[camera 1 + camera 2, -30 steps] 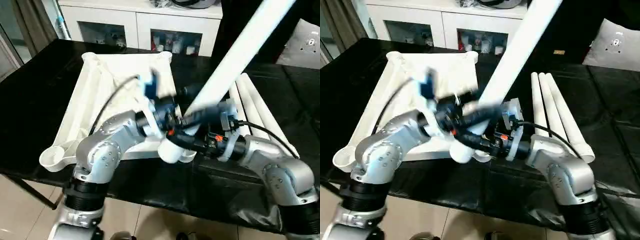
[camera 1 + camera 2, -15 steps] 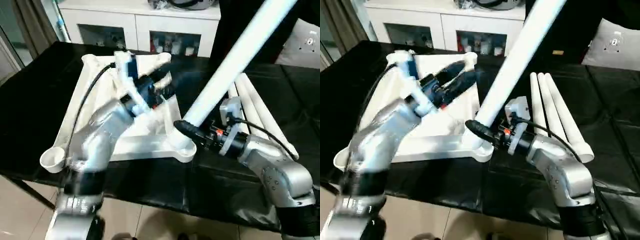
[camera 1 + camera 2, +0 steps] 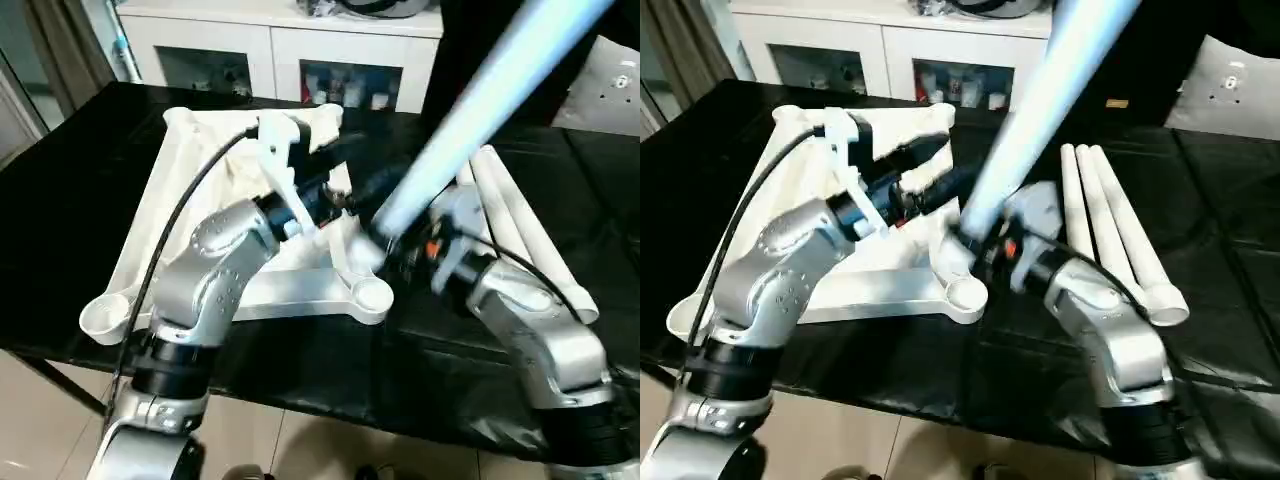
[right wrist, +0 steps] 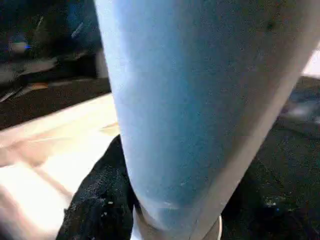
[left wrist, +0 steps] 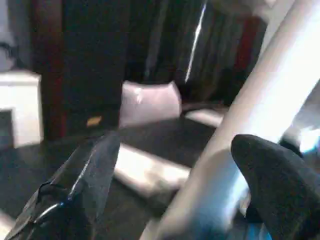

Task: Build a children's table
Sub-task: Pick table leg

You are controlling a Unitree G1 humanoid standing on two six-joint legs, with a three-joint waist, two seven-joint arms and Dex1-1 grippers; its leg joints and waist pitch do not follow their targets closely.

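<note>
At the near right corner of the upturned table top (image 3: 215,190), my right fingers (image 3: 392,243) are clenched on one leg (image 3: 480,110), which slants up and away to the far right. Its lower end sits just beside the near right corner socket (image 3: 367,293), not seated as far as I can judge. To do this step well, bring the leg upright over the socket, then press straight down; an angled entry would likely jam. My left fingers (image 5: 180,185) are released, spread wide either side of the leg, holding nothing; they could steady it. Three spare legs (image 3: 1110,225) lie on the black counter (image 3: 70,190) just right of my right arm. A white cabinet (image 3: 280,45) stands beyond.
</note>
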